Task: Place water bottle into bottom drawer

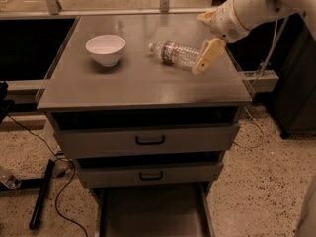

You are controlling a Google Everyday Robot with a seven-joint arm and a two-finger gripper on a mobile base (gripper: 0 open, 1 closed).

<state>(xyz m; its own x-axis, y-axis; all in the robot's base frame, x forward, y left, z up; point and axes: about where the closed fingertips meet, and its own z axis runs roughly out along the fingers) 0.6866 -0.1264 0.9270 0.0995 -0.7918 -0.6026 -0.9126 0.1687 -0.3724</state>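
- Your gripper (207, 56) is over the far right part of the cabinet top (138, 85), hanging down from the white arm (249, 9) that comes in from the upper right. It's spread, not pressed together.
- Its tan tip sits right at the base end of the water bottle (174, 54); it's above the bottle, not touching, so it doesn't have a grip.
- The water bottle is lying on its side on the cabinet top, white cap pointing left toward the bowl (105, 48), label band near the cap end.
- The bowl is white, upright, on the far left part of the same surface, well apart from the bottle.
- The cabinet top itself is flat grey with a bit of glare toward the far edge.
- Below it you've got two shallower drawers with black handles, upper drawer (149, 140) and middle drawer (150, 175).
- The bottom drawer (153, 214) is pulled out toward the near side, a flat grey tray with low side walls.
- Around it there's a speckled floor (269, 181), cables (64, 194) trailing on the left, and a dark unit (298, 83) off to the right.
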